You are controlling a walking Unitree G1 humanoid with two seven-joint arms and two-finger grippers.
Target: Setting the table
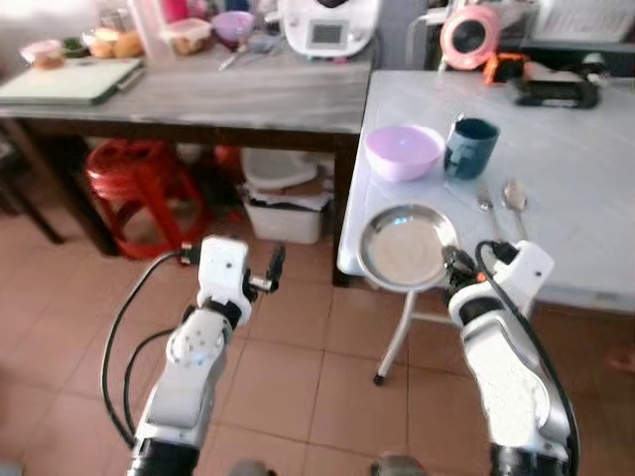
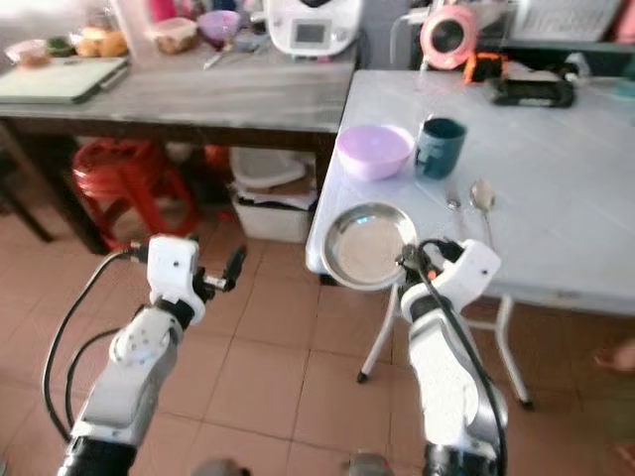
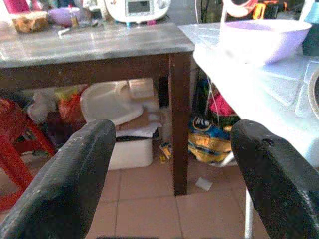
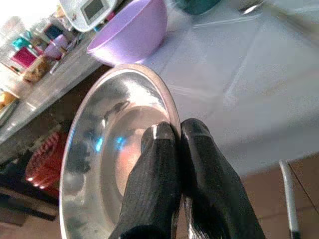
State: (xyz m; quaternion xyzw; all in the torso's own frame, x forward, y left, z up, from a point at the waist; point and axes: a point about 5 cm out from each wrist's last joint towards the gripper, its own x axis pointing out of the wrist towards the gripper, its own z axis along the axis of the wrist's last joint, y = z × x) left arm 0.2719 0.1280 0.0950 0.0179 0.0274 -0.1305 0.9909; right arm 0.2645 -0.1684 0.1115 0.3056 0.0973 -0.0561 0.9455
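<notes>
A round steel plate (image 1: 402, 248) hangs at the near left corner of the white table (image 1: 566, 169), partly over its edge. My right gripper (image 1: 452, 262) is shut on the plate's near rim; in the right wrist view the two black fingers (image 4: 164, 164) pinch the steel plate (image 4: 109, 149). On the table behind it stand a lilac bowl (image 1: 403, 151) and a dark teal mug (image 1: 470, 147), with a spoon (image 1: 515, 198) and a fork (image 1: 485, 201) to their right. My left gripper (image 1: 275, 266) is open over the tiled floor, left of the table.
A grey worktop (image 1: 198, 94) on dark legs runs along the back left, carrying a cutting board (image 1: 69, 81), food tubs and a white appliance (image 1: 327, 25). Beneath it stand a red stool (image 1: 139, 188) and white bins (image 1: 283, 203). The white table's own metal legs stand under it.
</notes>
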